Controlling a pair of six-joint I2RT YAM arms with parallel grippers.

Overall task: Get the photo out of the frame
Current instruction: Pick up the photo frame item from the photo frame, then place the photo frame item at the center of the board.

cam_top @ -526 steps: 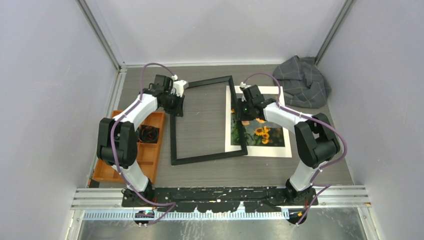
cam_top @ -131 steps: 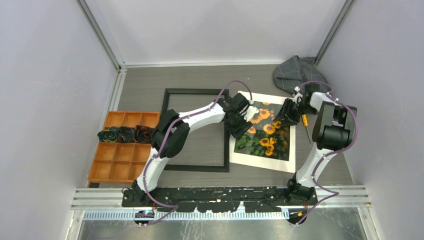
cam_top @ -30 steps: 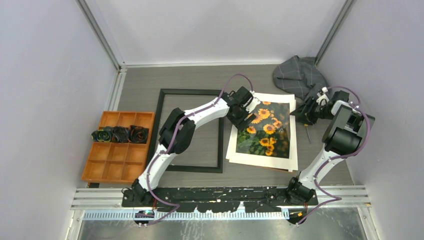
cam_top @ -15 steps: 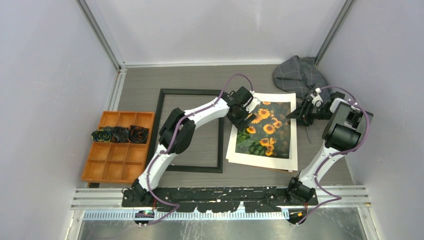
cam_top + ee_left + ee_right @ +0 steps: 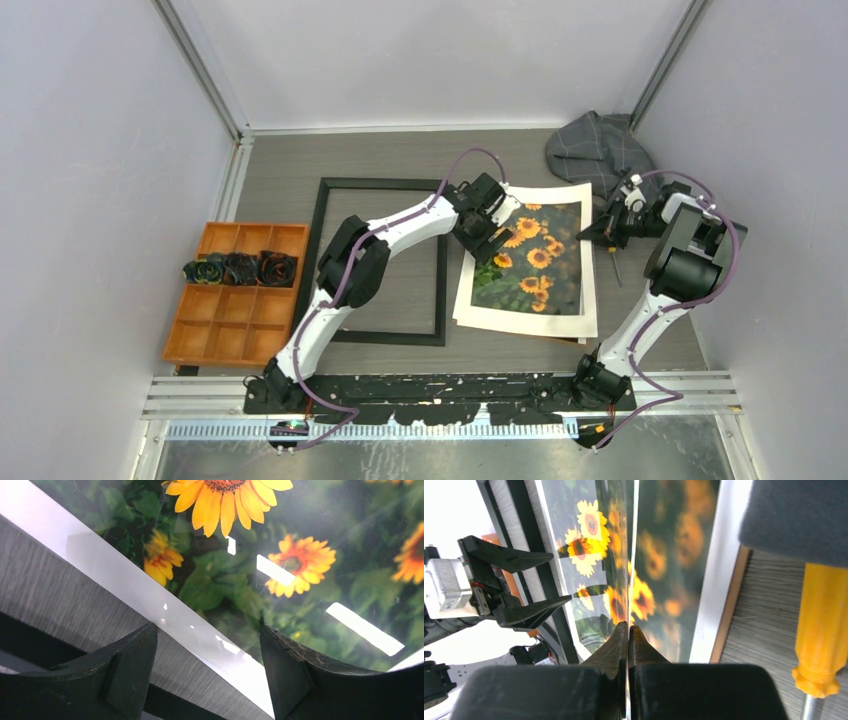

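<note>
From above, the photo (image 5: 530, 265) lies face up right of centre on the table (image 5: 400, 160). It lies under a pale mat with a window. It is outside the frame (image 5: 375, 340), whose bare black border lies flat just beside it on the left. The left gripper (image 5: 492, 232) sits over the photo's far left corner, and the right gripper (image 5: 600, 230) is at its right edge. An orange tray (image 5: 235, 325) stands well apart on the left, and a grey cloth (image 5: 600, 150) lies in the far right corner.

Left wrist: the jaws stand wide apart with nothing between them, above the mat's white left margin (touching or not, I cannot tell).

Right wrist: the jaws are pinched tight on the edge of a thin glossy sheet (image 5: 631, 555) seen edge-on. Whether that is the photo or a clear cover over it, I cannot tell. A yellow-handled screwdriver (image 5: 819, 630) lies on the table to the right.
</note>
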